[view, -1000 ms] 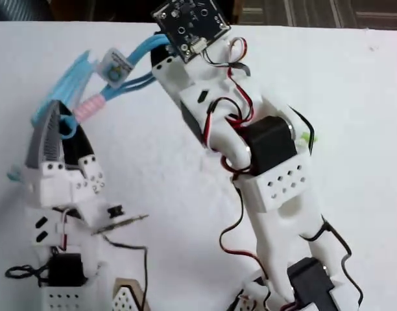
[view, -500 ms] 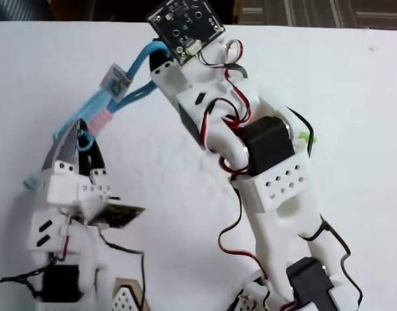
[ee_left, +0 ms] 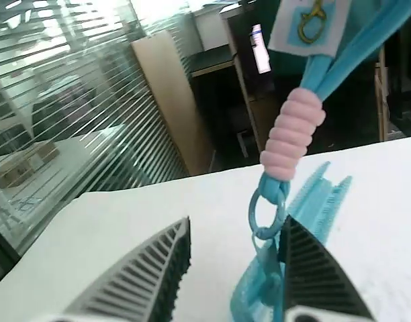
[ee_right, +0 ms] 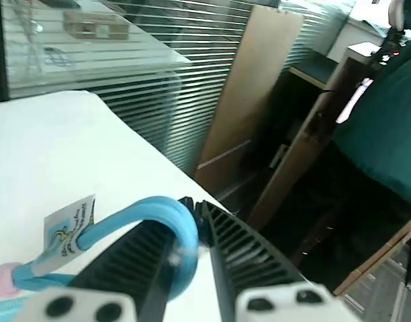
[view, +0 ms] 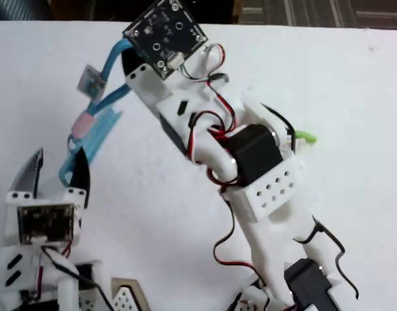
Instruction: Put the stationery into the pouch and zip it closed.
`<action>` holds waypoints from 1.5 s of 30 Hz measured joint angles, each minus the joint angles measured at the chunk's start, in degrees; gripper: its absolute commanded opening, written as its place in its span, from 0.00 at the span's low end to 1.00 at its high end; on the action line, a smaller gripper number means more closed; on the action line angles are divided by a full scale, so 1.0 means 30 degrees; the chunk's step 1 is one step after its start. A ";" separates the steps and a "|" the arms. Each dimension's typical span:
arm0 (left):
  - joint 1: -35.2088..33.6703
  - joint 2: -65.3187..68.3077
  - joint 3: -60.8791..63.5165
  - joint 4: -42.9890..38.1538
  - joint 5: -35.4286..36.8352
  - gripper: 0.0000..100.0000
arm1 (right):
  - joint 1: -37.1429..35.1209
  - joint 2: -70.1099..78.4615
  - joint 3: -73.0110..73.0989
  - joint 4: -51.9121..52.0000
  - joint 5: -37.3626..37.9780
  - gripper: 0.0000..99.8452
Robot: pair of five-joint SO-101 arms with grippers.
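The right end effector (ee_right: pixel 200 213) is clamped on the blue strap (ee_right: pixel 135 218) of the pouch (view: pixel 96 128), which is found on the tabletop (view: pixel 354 78) between the arms. The left end effector (ee_left: pixel 236 228) is spread open, with the pouch's ring (ee_left: pixel 266 211) between its jaws. Whether stationery is inside, or the zip is shut, cannot be told; zipping is judged still to be done.

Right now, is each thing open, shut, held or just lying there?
Left end effector: open, either side of the pouch.
Right end effector: shut on the strap.
Strap: held up, taut.
Pouch: on the table, not gripped; zip state hidden.
Green item: lying on the table behind the right arm.
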 measured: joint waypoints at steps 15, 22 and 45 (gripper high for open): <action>-0.0117 0.0000 -0.9700 0.6271 -0.1465 0.23 | -0.0117 0.0000 0.0029 -0.0674 0.0029 0.02; -0.0117 -0.0029 -0.9612 0.6916 -0.1495 0.23 | -0.0996 0.0000 0.0029 -0.1582 0.0029 0.02; 0.1201 0.0000 -0.5304 0.7473 0.5509 0.26 | -0.2901 0.0850 -0.0996 -0.1612 0.0029 0.02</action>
